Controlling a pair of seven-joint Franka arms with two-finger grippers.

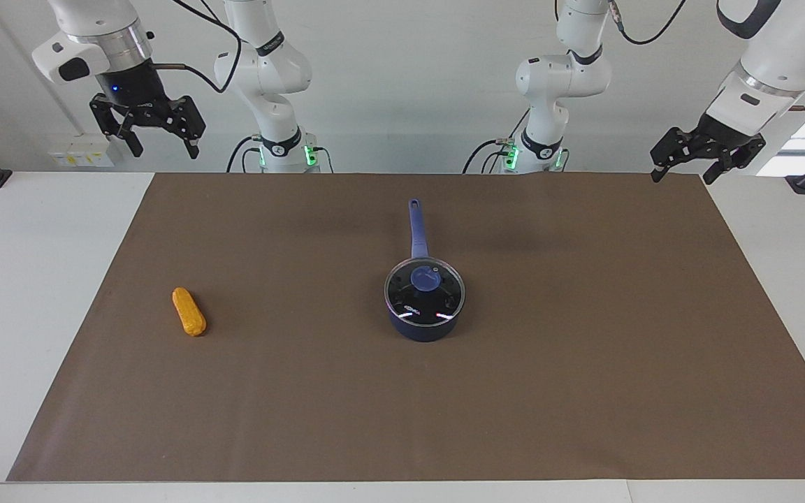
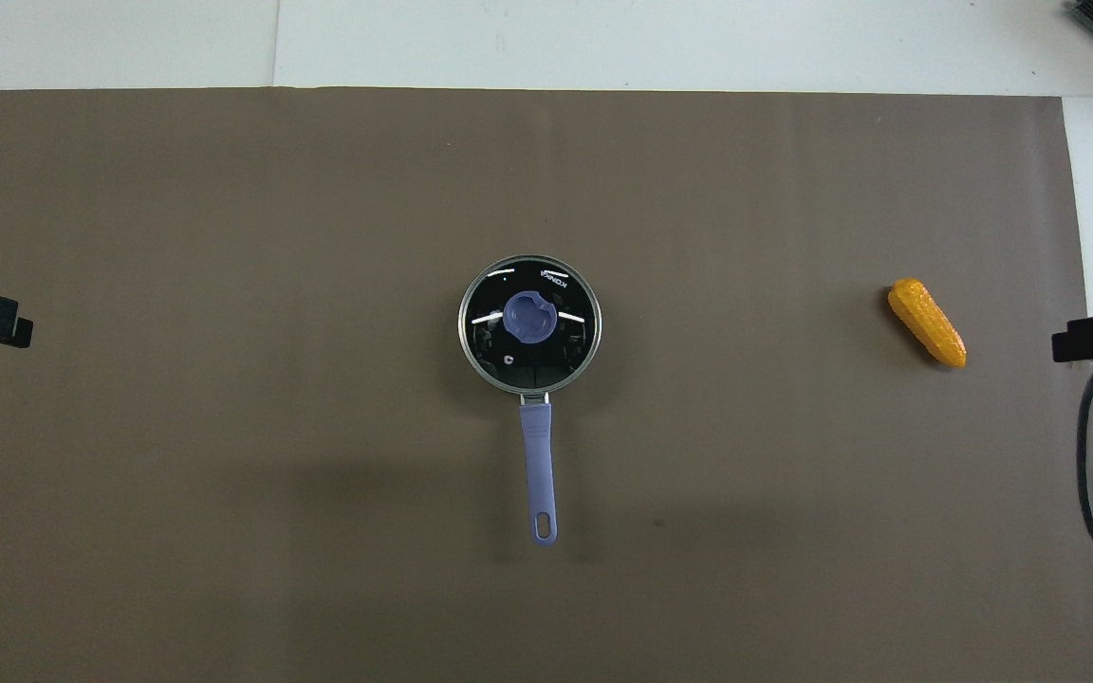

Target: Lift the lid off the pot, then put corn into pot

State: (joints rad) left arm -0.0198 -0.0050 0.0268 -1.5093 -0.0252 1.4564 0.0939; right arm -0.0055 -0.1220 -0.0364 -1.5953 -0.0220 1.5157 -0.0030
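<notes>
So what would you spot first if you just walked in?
Probably the small dark blue saucepan in the middle of the brown mat, its round glass lid with a blue knob still on. Next, the bumpy orange-yellow corn cob lying toward the right arm's end.

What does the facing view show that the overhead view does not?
Only the facing view shows much of both arms, raised high at the table's ends, with the left gripper and right gripper open, plus the pot's side wall. Only the overhead view shows the lid straight down, as a full circle. Both show the lid closed on the pot, its handle toward the robots, and the corn toward the right arm's end.
</notes>
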